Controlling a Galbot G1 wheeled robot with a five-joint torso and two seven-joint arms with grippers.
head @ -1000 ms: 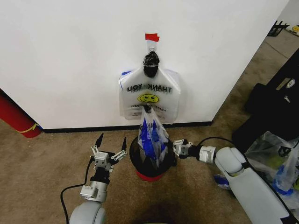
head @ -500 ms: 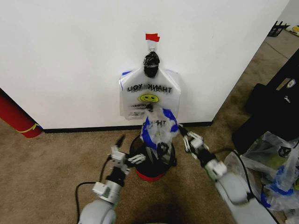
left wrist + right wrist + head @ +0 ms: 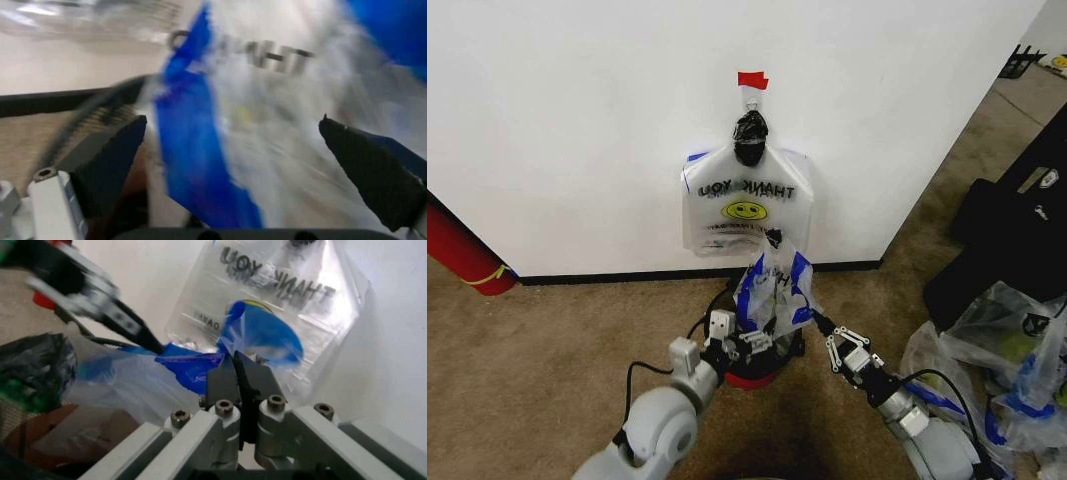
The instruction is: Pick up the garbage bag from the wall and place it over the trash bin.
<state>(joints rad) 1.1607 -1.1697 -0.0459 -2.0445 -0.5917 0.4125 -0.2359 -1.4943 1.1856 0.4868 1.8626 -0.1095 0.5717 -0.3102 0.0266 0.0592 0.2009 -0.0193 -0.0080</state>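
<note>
The garbage bag [image 3: 773, 288], whitish with blue handles, stands bunched up over the trash bin [image 3: 779, 350], a black mesh basket with a red base. My left gripper [image 3: 749, 341] is at the bin's left rim. It is open in the left wrist view, with the garbage bag's [image 3: 267, 115] blue and white plastic between its fingers [image 3: 110, 160]. My right gripper [image 3: 823, 328] reaches in from the right. It is shut [image 3: 237, 359] on the garbage bag's [image 3: 190, 366] blue handle. On the wall behind hangs a matching bag [image 3: 747, 205] under a black knot.
A red cylinder [image 3: 462, 255] leans at the wall on the left. Heaped clear bags [image 3: 1017, 350] and a black case [image 3: 1007, 230] lie to the right. A black baseboard [image 3: 607, 275] runs along the wall. Brown carpet [image 3: 537, 350] lies open to the left.
My left gripper moved right from beside the bin to its rim, taking the bag between its fingers. The right arm swung nearer and higher. The bag rose and spread.
</note>
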